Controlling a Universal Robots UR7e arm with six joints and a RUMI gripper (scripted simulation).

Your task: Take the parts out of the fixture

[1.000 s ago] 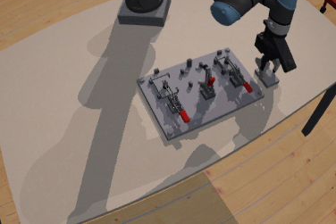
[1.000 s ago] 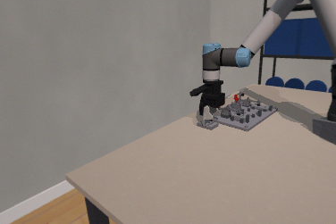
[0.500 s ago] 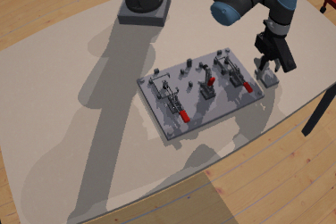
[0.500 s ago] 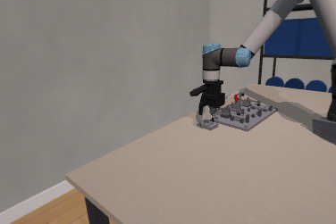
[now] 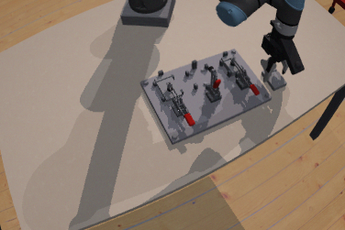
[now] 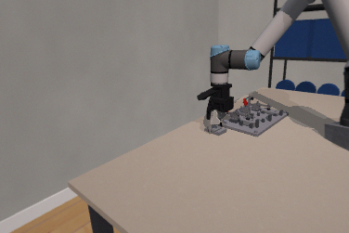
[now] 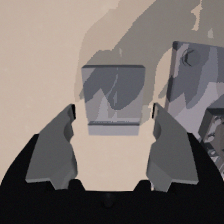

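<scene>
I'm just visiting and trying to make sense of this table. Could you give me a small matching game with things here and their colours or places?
Things:
1. claw
2. small grey block
3. clamp handles
4. arm's base

Descriptions:
A. red
B. open, its fingers apart from the block
C. flat on the table beside the metal plate
D. at the table's far edge

Pairs: 1-B, 2-C, 3-A, 4-D

A workshop or robotics lab here: a pale work table [image 5: 60, 123] on a wood plank floor [image 5: 284, 187], the arm's base [image 5: 167, 15] bolted on at twelve o'clock, a clamp fixture [image 5: 174, 134] at centre. Plain grey wall [image 6: 102, 64] behind, and a dark metal shelf rack [image 6: 277, 27] with blue panels.
</scene>
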